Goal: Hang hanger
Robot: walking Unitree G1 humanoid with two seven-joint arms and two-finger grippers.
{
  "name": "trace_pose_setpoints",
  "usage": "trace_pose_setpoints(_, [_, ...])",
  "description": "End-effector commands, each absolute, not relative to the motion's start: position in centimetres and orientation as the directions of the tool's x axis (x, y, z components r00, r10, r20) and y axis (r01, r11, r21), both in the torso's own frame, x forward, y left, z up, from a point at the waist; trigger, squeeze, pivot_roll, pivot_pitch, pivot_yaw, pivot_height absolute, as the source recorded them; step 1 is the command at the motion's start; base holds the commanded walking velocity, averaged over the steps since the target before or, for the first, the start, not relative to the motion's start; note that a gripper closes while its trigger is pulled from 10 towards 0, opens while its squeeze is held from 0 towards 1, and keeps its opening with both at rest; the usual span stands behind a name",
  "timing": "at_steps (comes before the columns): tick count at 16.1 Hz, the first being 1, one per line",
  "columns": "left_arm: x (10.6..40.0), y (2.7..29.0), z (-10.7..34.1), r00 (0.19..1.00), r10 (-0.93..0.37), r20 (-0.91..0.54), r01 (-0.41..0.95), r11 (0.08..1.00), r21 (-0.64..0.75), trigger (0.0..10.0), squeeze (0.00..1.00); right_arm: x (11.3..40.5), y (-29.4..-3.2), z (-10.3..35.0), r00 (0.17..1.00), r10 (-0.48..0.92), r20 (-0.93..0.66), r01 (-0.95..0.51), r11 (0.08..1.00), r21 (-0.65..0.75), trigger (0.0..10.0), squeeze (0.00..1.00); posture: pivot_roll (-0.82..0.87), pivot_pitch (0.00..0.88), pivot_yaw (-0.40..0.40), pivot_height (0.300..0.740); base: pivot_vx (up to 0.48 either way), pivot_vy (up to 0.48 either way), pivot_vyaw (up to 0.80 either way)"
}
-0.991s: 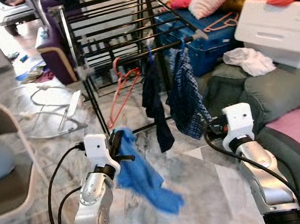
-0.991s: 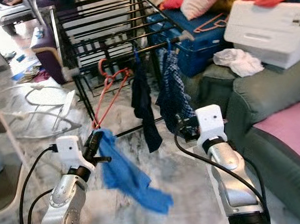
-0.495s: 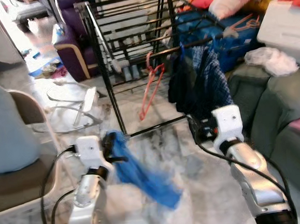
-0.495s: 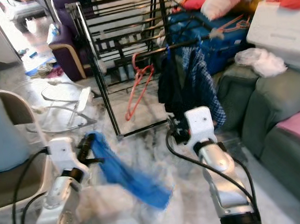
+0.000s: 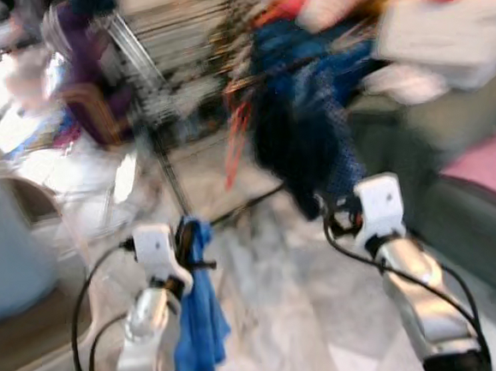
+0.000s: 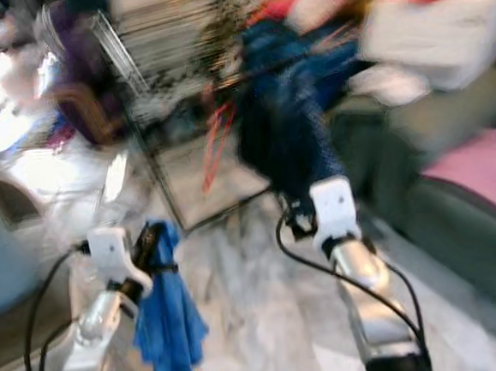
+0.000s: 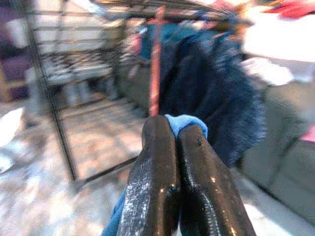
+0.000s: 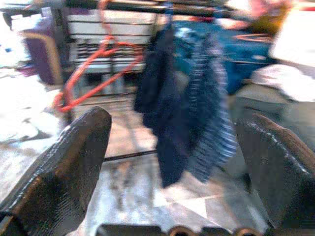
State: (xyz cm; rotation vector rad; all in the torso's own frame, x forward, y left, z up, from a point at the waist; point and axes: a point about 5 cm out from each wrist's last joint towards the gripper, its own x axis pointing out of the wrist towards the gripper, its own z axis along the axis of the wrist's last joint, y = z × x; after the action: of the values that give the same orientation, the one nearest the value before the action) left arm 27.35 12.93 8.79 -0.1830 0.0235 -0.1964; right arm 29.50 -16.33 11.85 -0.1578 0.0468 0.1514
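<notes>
The head views are blurred by motion. My left gripper point(image 5: 186, 242) is shut on a blue cloth point(image 5: 200, 318), which hangs straight down from it; a corner of the blue cloth point(image 7: 184, 122) pokes out at the pressed-together fingertips point(image 7: 162, 132). Ahead stands a black drying rack point(image 5: 155, 150). A red hanger point(image 8: 98, 69) hangs on its front rail beside dark blue garments point(image 5: 303, 121). My right gripper point(image 8: 177, 120) is open and holds nothing, a short way in front of those garments, with its fingers point(image 8: 74, 157) spread wide.
A green sofa point(image 5: 450, 135) with a pink cushion point(image 5: 487, 167) lies to the right, with a white box point(image 5: 441, 24) behind it. A chair point(image 5: 13, 255) stands close at the left. A purple seat point(image 5: 77, 87) sits beyond the rack. Marble floor lies between me and the rack.
The whole picture has swung and blurred, so the camera moved. The blue cloth, which trailed out to the right, now hangs straight down from my left gripper.
</notes>
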Motion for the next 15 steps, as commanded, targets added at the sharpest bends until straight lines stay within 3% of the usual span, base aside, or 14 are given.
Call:
trace_pose_setpoints(1, [27.41,13.89,9.38,0.985,-0.171,0.024,0.172,0.974,-0.146,10.0,0.0,29.66,-15.54,12.16,0.985,0.165,-0.042,-0.169,0.976,-0.136,10.0,0.0,-0.15,0.0,0.081,0.74,0.0,0.0,0.0])
trace_pose_setpoints(15, [26.79,13.68,9.54,0.98,-0.195,0.043,0.199,0.97,-0.14,10.0,0.0,29.47,-15.38,11.87,0.985,0.164,-0.045,-0.169,0.975,-0.145,10.0,0.0,-0.14,0.0,0.084,0.74,0.0,0.0,0.0])
